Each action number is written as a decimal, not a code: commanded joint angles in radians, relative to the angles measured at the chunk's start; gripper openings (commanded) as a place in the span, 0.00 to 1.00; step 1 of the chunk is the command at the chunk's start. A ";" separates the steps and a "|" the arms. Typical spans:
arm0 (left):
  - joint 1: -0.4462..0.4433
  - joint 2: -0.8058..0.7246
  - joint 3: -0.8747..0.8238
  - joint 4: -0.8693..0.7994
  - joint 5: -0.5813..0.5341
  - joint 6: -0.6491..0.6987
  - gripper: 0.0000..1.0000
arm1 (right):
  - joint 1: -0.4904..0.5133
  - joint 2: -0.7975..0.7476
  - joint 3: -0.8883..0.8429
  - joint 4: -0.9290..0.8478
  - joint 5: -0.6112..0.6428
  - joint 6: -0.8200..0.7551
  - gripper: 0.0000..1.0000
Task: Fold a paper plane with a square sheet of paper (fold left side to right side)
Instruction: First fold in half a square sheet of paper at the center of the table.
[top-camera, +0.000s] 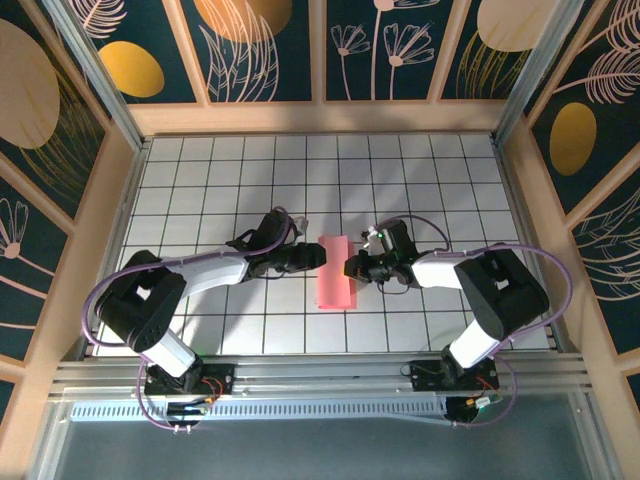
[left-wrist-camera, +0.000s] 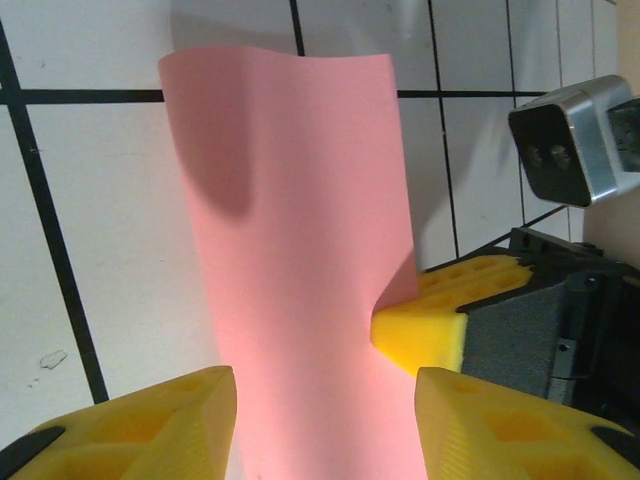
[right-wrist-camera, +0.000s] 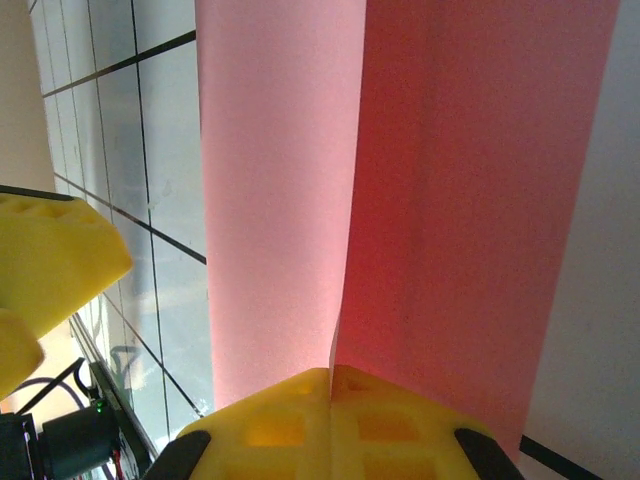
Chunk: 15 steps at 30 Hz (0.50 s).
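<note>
the salmon-pink square sheet of paper (top-camera: 337, 272) lies folded into a narrow strip, its upper layer bowing upward.

We see a white tabletop with black grid lines (top-camera: 200, 180), and dark blue flower-painted wall panels (top-camera: 265, 60) at twelve o'clock.

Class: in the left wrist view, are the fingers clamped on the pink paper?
No: the left gripper is open, paper below its fingers.

Salmon-pink square sheet of paper (top-camera: 337, 272), deeper rose on its shaded half, my left fingers (left-wrist-camera: 150, 425) yellow, my right fingers (right-wrist-camera: 290, 425) the same yellow, table (top-camera: 200, 190) white tiles under a black grid, walls (top-camera: 290, 70) dark teal with gold ovals and pale plant outlines, my cables (top-camera: 92, 305) purple.
</note>
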 joint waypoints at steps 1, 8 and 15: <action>-0.007 0.037 0.021 -0.035 0.011 0.012 0.51 | 0.008 0.012 0.024 -0.021 0.017 -0.004 0.02; -0.011 0.083 0.036 -0.044 0.027 0.018 0.52 | 0.008 0.014 0.022 -0.028 0.019 -0.005 0.02; -0.014 0.090 0.042 -0.036 0.042 0.016 0.51 | 0.008 0.014 0.020 -0.028 0.016 -0.004 0.02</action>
